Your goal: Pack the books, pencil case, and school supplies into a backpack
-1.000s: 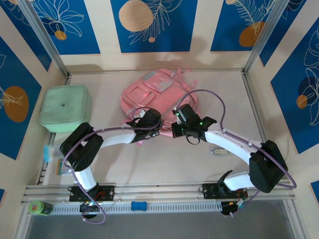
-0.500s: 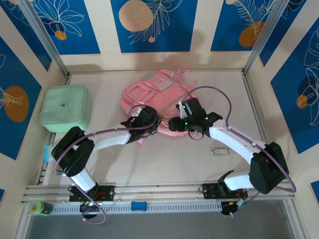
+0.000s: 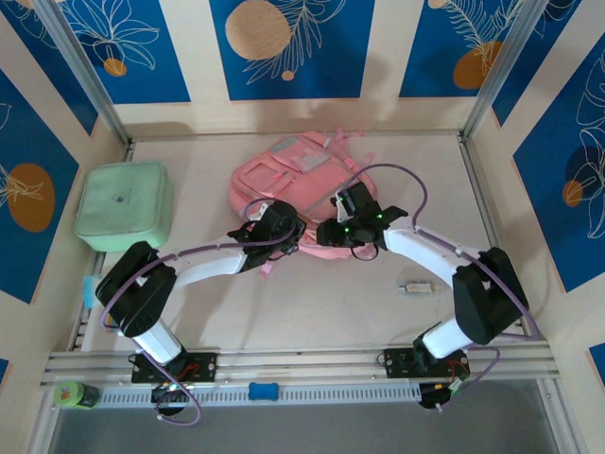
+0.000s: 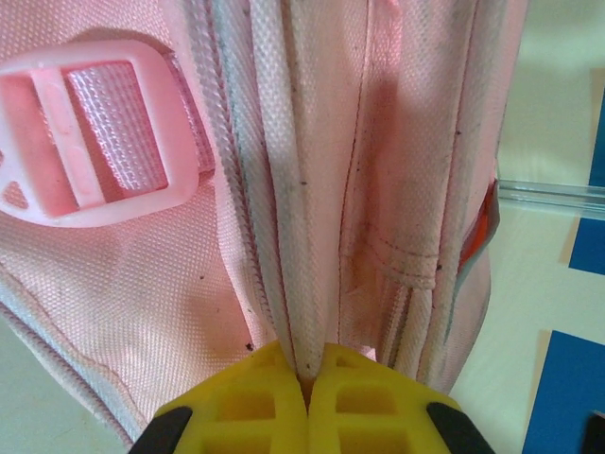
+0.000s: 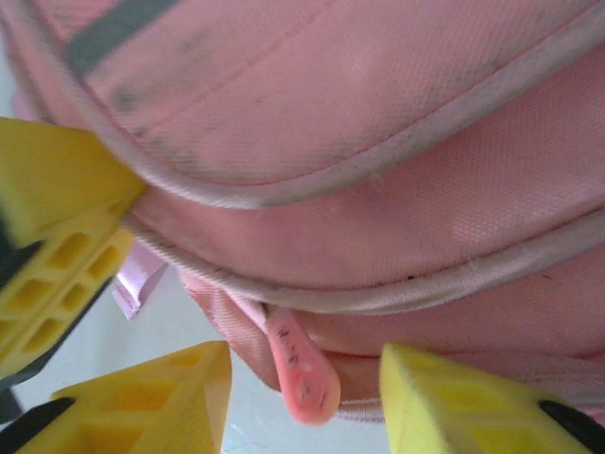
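Walls [image 3: 284, 47] of pale wood with deep blue panels, white leaf drawings and orange discs close in three sides of the cell, with slanted aluminium posts at the corners. Below them lies the pale beige table [image 3: 312, 303], bounded by metal rails.

On the far half of the table, about midway across, the backpack [image 3: 284, 184] lies flat with its front pockets up. Its pale patch sits at the far side and its straps trail toward the far right. The long axis runs roughly from left to right, angled toward the far wall at the right end. A mint-green lidded box [image 3: 123, 206] sits well apart to its left, by the left wall.

Both arms reach inward to the backpack's near edge. The left gripper [image 4: 307, 378] has its yellow fingertips pressed together on a fold of pink fabric beside the zip, near a pink strap buckle [image 4: 85, 132]. The right gripper [image 5: 302, 388] has its fingers apart, and a pink zipper pull [image 5: 301, 374] hangs between them, touching neither.

A small metal piece [image 3: 414, 285] lies on the table under the right arm. A green bottle [image 3: 74, 392] rests at the near left corner.
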Robot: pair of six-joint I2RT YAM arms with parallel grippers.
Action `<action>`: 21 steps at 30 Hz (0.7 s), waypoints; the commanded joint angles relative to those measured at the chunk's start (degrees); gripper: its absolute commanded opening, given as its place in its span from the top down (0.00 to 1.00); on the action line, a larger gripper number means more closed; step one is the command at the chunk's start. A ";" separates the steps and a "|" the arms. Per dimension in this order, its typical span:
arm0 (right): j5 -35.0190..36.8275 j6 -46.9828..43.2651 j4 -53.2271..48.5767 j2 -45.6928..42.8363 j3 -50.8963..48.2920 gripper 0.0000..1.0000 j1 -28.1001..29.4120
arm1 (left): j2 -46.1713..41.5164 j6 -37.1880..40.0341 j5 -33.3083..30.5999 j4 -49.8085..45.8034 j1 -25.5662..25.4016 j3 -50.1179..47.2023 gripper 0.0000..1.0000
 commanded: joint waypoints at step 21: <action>8.33 -5.66 -5.28 3.12 5.36 1.00 3.30 | -3.91 1.69 -0.18 4.27 1.22 1.16 1.00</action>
